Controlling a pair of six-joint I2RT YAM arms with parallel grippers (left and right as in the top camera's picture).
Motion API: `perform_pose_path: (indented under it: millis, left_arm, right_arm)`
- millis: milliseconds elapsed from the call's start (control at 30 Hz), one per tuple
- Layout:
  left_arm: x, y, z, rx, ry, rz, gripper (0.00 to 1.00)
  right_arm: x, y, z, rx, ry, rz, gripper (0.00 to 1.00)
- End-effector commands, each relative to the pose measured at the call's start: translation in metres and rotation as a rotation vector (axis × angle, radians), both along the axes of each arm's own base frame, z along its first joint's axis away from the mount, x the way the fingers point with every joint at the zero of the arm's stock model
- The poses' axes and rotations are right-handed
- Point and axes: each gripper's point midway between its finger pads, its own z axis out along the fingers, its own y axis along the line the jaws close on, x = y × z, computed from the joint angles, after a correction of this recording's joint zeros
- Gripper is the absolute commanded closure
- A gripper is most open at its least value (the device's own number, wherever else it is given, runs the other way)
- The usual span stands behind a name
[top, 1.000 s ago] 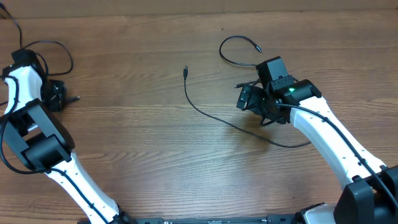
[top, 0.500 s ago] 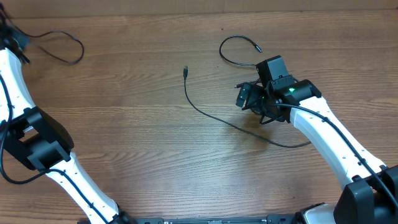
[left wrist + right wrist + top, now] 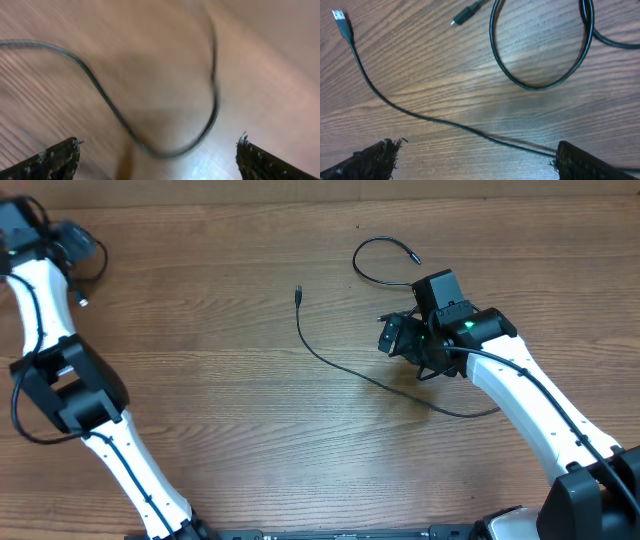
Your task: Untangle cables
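Brown wood table [image 3: 230, 440], seen from above. Three thin black cables are on it. The long cable [image 3: 340, 367] runs from mid table to the R side, w/ a silver plug on one end. The short looped cable [image 3: 356, 260] sits just behind it, near the R arm. The third cable [image 3: 107, 102] lies way over in the far L corner, under the L claw [image 3: 157, 160]. That pic is blurry.

L claw is wide open & holds nothing. R claw [image 3: 475, 155] is wide open too. It hangs over the long cable, which runs btw its fingers down on the wood, not gripped.

Step now, I think: L claw has let go of the corner cable & moves off, R claw waits. To drag the long cable well later, go straight down, pinch only that one cord, and pull slow toward the front-mid of the table. Can't tell if the 2 cords cross under the R claw, so watch for a snag.

Room: lots of bare wood in the middle. The L corner is tight & close to the table edge, so that cable could slip off.
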Motion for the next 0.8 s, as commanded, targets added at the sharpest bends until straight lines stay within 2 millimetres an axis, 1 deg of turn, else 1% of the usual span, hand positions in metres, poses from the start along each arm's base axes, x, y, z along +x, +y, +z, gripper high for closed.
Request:
perform_pose_path:
  millis: [0,100,167,200,267,300,333,367,400,433,467,500,533,567,600,633,667,767]
  left_arm:
    - [-0.002,-0.006,0.02,0.084,0.043,-0.079,0.0]
    - [-0.009,-0.013,0.051,0.097,0.033,-0.071,0.0]
    - [-0.008,-0.026,0.08,0.078,-0.016,-0.093,0.0]
    - [-0.006,-0.038,0.097,0.06,-0.054,-0.13,0.0]
    - [0.001,-0.072,0.13,-0.008,-0.145,-0.246,0.0]
    - [0.003,-0.091,0.143,-0.05,-0.182,-0.308,0.0]
    - [0.004,-0.116,0.158,-0.1,-0.216,-0.382,0.0]
    - [0.003,-0.138,0.169,-0.142,-0.237,-0.443,0.0]
    - [0.001,-0.156,0.174,-0.166,-0.241,-0.489,0.0]
    - [-0.001,-0.174,0.176,-0.188,-0.234,-0.535,0.0]
    - [-0.004,-0.196,0.175,-0.209,-0.209,-0.581,0.0]
    - [-0.006,-0.214,0.17,-0.225,-0.177,-0.611,0.0]
    - [-0.011,-0.236,0.162,-0.252,-0.132,-0.641,0.0]
    - [-0.021,-0.272,0.15,-0.298,-0.057,-0.688,0.0]
    - [-0.027,-0.29,0.144,-0.317,-0.017,-0.713,0.0]
    - [-0.033,-0.311,0.139,-0.332,0.022,-0.741,0.0]
    - [-0.038,-0.325,0.136,-0.338,0.049,-0.761,0.0]
    - [-0.055,-0.383,0.129,-0.354,0.128,-0.851,0.0]
  right_arm:
    - [-0.002,0.004,-0.002,0.009,0.007,0.011,0.0]
    - [0.0,0.004,-0.001,0.011,0.0,0.01,0.0]
    - [-0.001,0.004,-0.002,0.01,0.003,0.01,0.0]
    - [-0.001,0.004,-0.002,0.01,0.005,0.01,0.0]
    - [-0.002,0.004,-0.002,0.009,0.007,0.01,0.0]
    - [-0.001,0.004,-0.002,0.009,0.006,0.011,0.0]
    - [-0.001,0.004,-0.002,0.01,0.006,0.01,0.0]
    - [-0.001,0.004,-0.002,0.01,0.006,0.01,0.0]
    - [-0.001,0.004,-0.002,0.009,0.006,0.011,0.0]
    - [-0.001,0.004,-0.002,0.009,0.006,0.011,0.0]
    - [-0.002,0.004,-0.002,0.009,0.006,0.011,0.0]
    - [-0.001,0.004,-0.002,0.009,0.006,0.011,0.0]
    - [-0.002,0.003,-0.001,0.007,0.01,0.01,0.0]
    - [-0.002,-0.002,0.001,0.004,0.017,-0.002,0.0]
    - [-0.002,-0.007,0.002,-0.001,0.023,-0.015,0.0]
    - [-0.003,-0.016,0.005,-0.013,0.035,-0.037,0.0]
    - [-0.003,-0.023,0.006,-0.023,0.043,-0.055,0.0]
    - [-0.009,-0.064,0.015,-0.078,0.077,-0.158,0.0]
